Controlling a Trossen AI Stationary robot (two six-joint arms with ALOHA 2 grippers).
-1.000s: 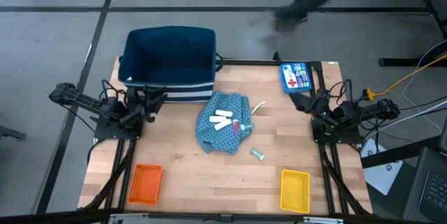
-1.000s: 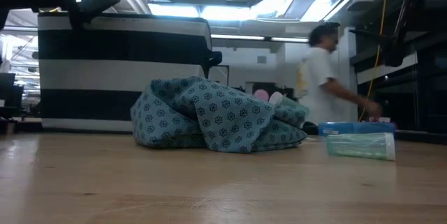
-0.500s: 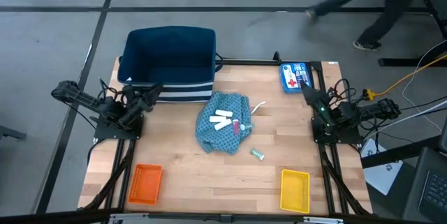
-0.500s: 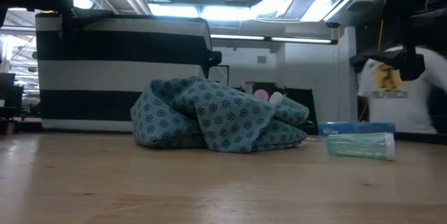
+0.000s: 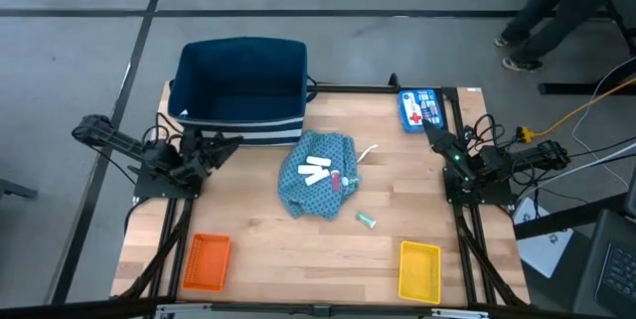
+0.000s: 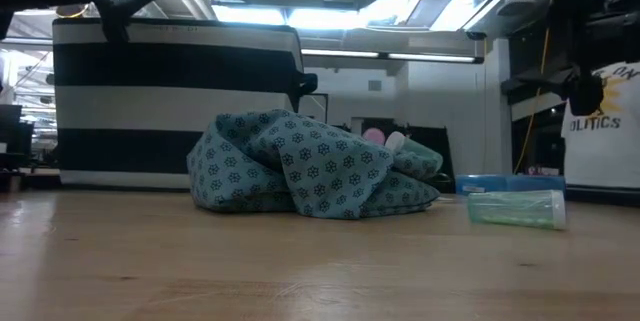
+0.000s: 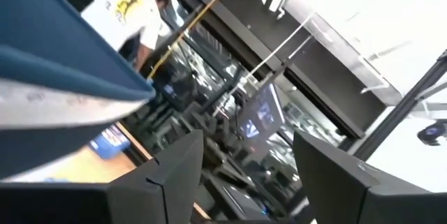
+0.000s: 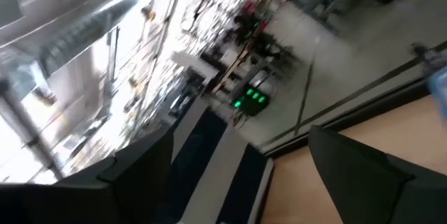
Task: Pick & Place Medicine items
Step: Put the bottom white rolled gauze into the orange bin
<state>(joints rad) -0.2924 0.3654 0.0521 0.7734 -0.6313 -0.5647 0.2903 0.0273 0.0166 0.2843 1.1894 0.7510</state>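
High view: white tubes (image 5: 316, 170) lie on the cloth (image 5: 316, 188); left gripper (image 5: 225, 146) and right gripper (image 5: 434, 136) both hang with fingers apart.

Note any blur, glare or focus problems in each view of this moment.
High view: evenly lit and sharp, the teal cloth and table clear. Low view: bright ceiling lights glare behind the cloth; the pale green tube reads clearly. Left wrist view: streaked, with a blown-out bright area. Right wrist view: heavily smeared, but the green light and striped bin stand out.
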